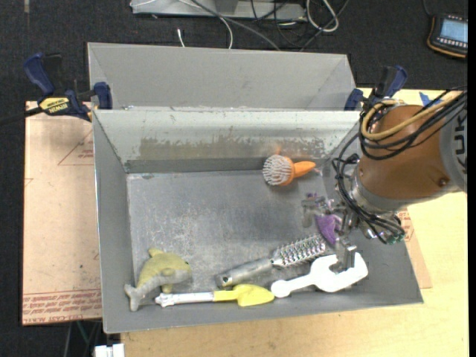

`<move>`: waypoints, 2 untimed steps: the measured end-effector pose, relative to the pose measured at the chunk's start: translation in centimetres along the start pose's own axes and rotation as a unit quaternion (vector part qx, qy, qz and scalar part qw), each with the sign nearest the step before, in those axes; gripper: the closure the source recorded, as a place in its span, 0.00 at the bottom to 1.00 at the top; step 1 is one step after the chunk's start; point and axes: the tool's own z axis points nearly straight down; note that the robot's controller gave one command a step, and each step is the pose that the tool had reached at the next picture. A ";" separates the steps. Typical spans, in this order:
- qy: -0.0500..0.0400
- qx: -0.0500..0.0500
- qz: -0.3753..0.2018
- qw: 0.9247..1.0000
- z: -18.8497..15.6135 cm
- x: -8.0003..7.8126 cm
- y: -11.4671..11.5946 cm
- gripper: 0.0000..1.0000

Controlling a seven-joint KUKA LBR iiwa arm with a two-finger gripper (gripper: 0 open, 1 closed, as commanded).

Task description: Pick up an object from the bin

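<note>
Whether the jaws are open or closed cannot be told: the gripper (343,255) is seen from above, and its orange cover (398,158) and cables (372,225) hide much of it. Nothing can be made out as gripped. Its lower end hangs low in the front right part of the bin (186,214), right at the wide, forked head of a white tool (323,275). That tool lies flat on the floor, its handle pointing left and a little forward. Whether the gripper touches the tool cannot be told, though the two meet in the view.

Just left of the gripper is a small purple thing (325,225), with some smaller bits above it near the right wall. What it is remains unclear, as does whether it touches the gripper.

Left of the white tool, and just behind its handle, lies a metal brush (286,257). Its coiled wire head is near the gripper and its grey handle runs down to the left.

Further left along the front wall is a yellow scoop (249,297) on a white handle; its yellow end is just beside the end of the white tool's handle.

In the front left corner sits a yellow-green fish toy (158,272), touching the far end of the white handle.

Well apart from these, against the back wall, lies a round white brush head with an orange grip (286,169).
</note>
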 end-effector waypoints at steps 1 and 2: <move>0.005 -0.004 0.047 0.999 4.4 3.8 -1.5 0.00; -0.004 -0.001 -0.070 0.998 7.9 -1.9 4.3 0.00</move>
